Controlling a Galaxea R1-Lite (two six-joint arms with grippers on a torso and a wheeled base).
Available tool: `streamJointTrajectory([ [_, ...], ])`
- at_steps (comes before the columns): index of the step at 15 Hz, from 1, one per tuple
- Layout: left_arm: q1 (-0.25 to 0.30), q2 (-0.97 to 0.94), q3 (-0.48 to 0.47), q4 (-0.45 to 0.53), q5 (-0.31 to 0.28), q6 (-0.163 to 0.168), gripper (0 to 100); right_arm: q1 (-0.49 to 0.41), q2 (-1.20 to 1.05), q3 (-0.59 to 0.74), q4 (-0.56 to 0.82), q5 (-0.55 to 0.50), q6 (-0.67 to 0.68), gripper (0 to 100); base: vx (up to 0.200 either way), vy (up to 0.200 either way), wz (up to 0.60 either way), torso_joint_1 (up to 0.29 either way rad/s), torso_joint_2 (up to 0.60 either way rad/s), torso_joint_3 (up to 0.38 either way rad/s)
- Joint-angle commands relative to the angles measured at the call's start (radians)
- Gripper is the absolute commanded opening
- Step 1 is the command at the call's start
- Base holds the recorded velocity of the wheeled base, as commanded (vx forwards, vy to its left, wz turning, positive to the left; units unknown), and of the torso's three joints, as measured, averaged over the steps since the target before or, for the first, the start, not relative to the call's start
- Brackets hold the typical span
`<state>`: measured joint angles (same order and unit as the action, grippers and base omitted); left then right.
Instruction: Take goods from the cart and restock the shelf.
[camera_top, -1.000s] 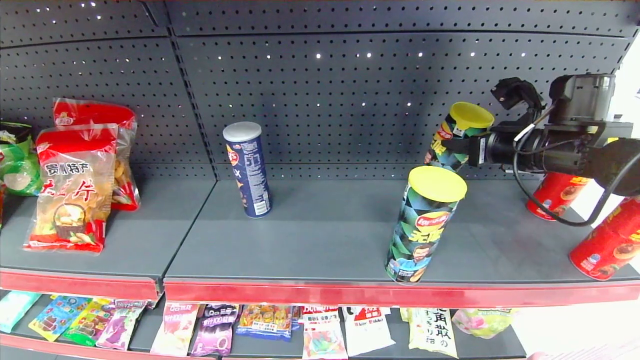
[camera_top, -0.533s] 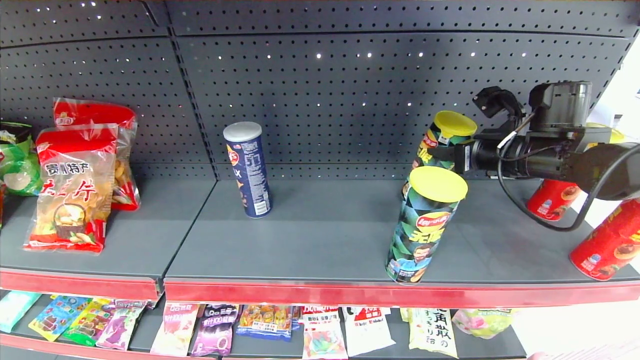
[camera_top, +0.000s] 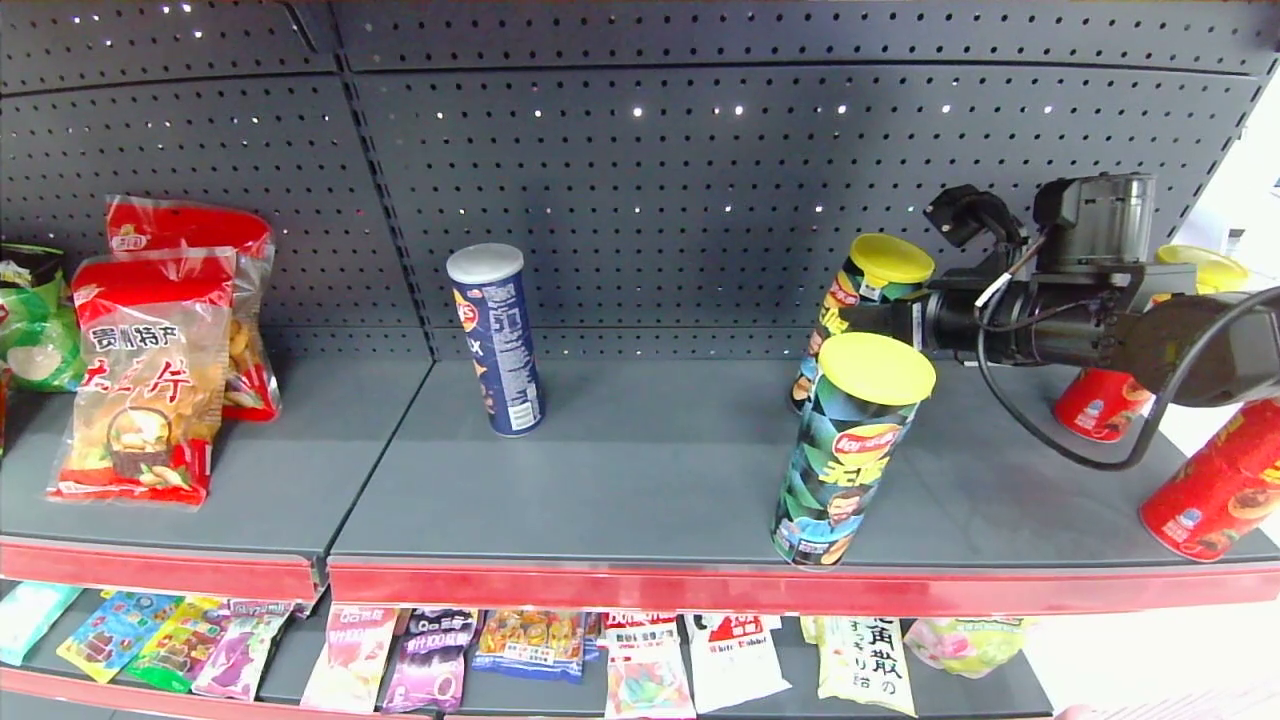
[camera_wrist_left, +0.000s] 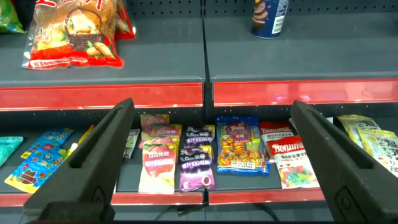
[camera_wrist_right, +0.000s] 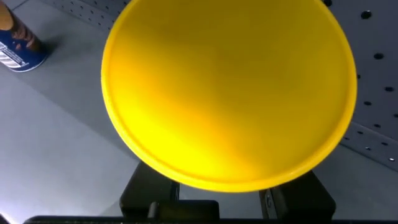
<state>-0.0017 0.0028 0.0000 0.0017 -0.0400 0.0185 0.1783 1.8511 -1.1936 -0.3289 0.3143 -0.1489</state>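
At the grey shelf's (camera_top: 640, 480) back, the right gripper (camera_top: 885, 318) clamps a tilted green-patterned chip tube with yellow lid (camera_top: 885, 262), behind its one upright twin (camera_top: 850, 460). One blue tube (camera_top: 497, 340) stands well left, two red tubes (camera_top: 1098, 402) (camera_top: 1215, 485) right. The left gripper (camera_wrist_left: 205, 162) gapes wide.

A blue chip can (camera_top: 496, 340) stands upright, well apart from the fingers (camera_top: 880, 320) of the right gripper (camera_top: 850, 322). Red snack bags (camera_top: 150, 370) stand farther off on that same side. Candy packets (camera_wrist_left: 205, 158) show beyond the gap between the fingers (camera_wrist_left: 93, 155) of the left gripper (camera_wrist_left: 211, 107).
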Motion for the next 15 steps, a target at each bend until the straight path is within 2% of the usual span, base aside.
streamJointTrajectory([
  [1, 0.0, 0.002, 0.0, 0.0, 0.0, 0.0, 100, 0.001, 0.005, 0.0, -0.001, 0.0, -0.004, 0, 0.0, 0.0, 0.0, 0.0, 0.0, 0.0],
  [14, 0.0, 0.002, 0.0, 0.0, 0.0, 0.0, 100, 0.012, 0.004, 0.023, -0.001, 0.002, -0.018, 0, 0.0, 0.0, 0.0, 0.0, 0.0, 0.0],
  [15, 0.0, 0.002, 0.0, 0.0, 0.0, 0.0, 100, 0.017, 0.005, 0.023, -0.001, 0.002, -0.018, 100, 0.0, 0.0, 0.0, 0.0, 0.0, 0.0],
])
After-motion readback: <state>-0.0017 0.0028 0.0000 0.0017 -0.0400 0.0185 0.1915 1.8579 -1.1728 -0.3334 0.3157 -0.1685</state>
